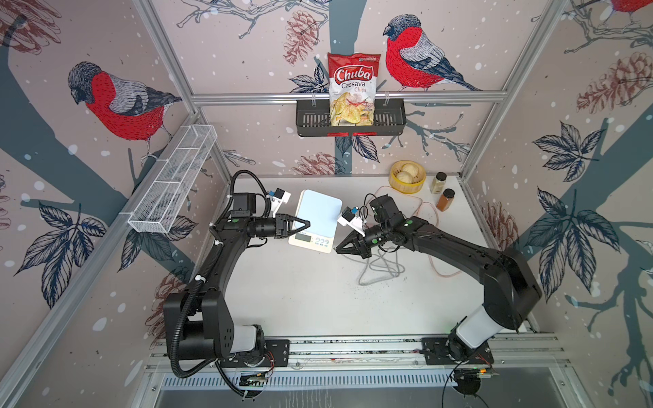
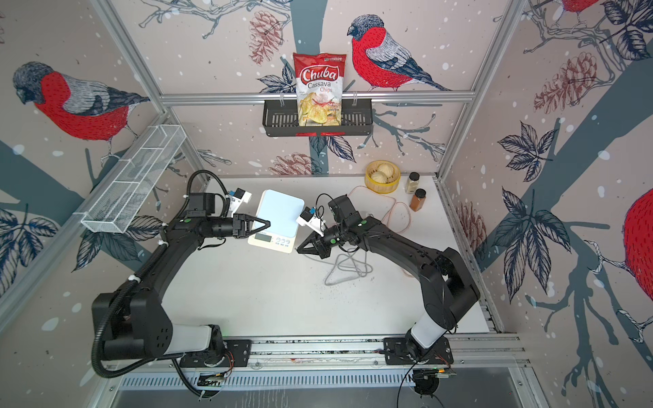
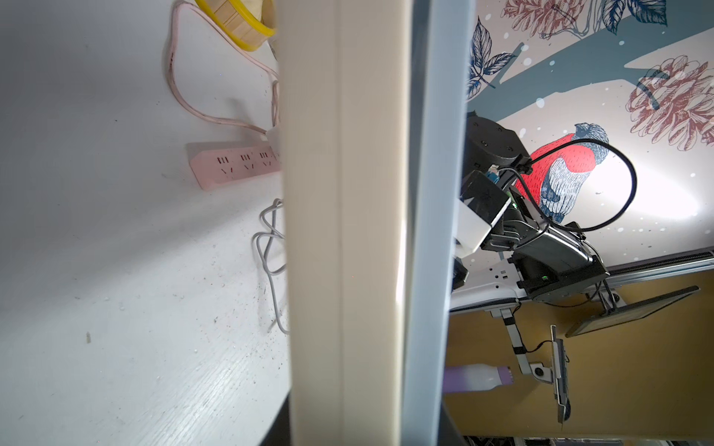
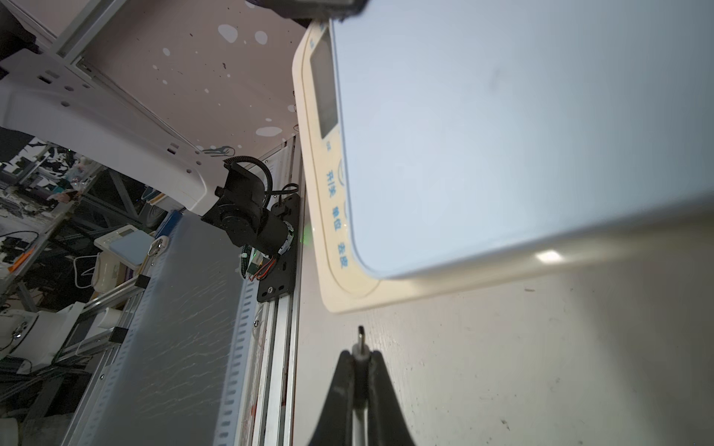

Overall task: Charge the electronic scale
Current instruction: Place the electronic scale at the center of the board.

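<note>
In both top views the electronic scale (image 1: 319,212) is held up above the bench (image 1: 300,300), with the left fingers (image 1: 306,223) closed on its left edge. Only the right wrist view shows the right fingers (image 4: 342,380) pinched shut on a small metal-tipped plug (image 4: 361,339), just short of the scale's corner. The left wrist view alone shows a pink power strip (image 3: 232,164) beyond the scale.

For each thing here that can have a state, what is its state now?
electronic scale: not plugged in, edge clamped by left gripper
charging plug: pinched in right gripper, short of the scale
grey cable: loose on the table
spice jars: upright, capped
chips bag: upright in black basket
</note>
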`<act>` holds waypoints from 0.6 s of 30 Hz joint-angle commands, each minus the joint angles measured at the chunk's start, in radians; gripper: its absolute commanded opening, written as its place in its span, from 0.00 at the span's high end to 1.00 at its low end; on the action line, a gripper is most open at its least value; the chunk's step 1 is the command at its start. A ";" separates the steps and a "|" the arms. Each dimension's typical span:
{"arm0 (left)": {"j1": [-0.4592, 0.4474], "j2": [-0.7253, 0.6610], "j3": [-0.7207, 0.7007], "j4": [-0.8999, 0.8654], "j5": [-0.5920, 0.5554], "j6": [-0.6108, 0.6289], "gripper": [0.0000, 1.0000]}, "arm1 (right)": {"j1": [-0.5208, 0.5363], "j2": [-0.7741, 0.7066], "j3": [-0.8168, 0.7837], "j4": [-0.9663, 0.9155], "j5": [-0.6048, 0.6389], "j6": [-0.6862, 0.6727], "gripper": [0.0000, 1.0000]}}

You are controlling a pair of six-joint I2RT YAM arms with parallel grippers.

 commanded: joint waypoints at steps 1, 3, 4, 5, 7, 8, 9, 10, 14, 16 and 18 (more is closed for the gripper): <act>-0.002 0.000 -0.005 -0.029 0.044 0.044 0.83 | 0.004 0.003 0.007 0.031 -0.024 0.022 1.00; -0.002 -0.003 -0.013 -0.040 -0.022 0.042 0.83 | 0.007 -0.002 0.002 0.047 0.034 0.047 1.00; -0.002 -0.004 -0.021 -0.042 -0.071 0.033 0.83 | 0.008 -0.001 0.005 0.040 0.066 0.048 1.00; -0.002 -0.002 -0.034 -0.045 -0.140 0.026 0.82 | 0.010 0.000 0.006 0.026 0.099 0.044 1.00; -0.002 0.009 -0.091 -0.014 -0.226 -0.003 0.82 | 0.016 -0.003 0.004 0.004 0.141 0.031 1.00; -0.006 0.016 -0.138 0.037 -0.240 -0.038 0.83 | 0.019 -0.011 -0.009 0.011 0.159 0.035 1.00; -0.013 0.024 -0.182 0.087 -0.257 -0.073 0.82 | 0.024 -0.025 -0.027 0.029 0.171 0.037 1.00; -0.022 0.030 -0.216 0.131 -0.281 -0.103 0.82 | 0.032 -0.033 -0.045 0.048 0.188 0.042 1.00; -0.080 0.110 -0.283 0.232 -0.429 -0.151 0.81 | 0.048 -0.044 -0.075 0.105 0.269 0.075 1.00; -0.098 0.154 -0.283 0.249 -0.490 -0.157 0.77 | 0.048 -0.030 -0.053 0.092 0.301 0.082 1.00; -0.105 0.181 -0.283 0.258 -0.550 -0.156 0.69 | 0.048 -0.017 -0.018 0.058 0.309 0.070 1.00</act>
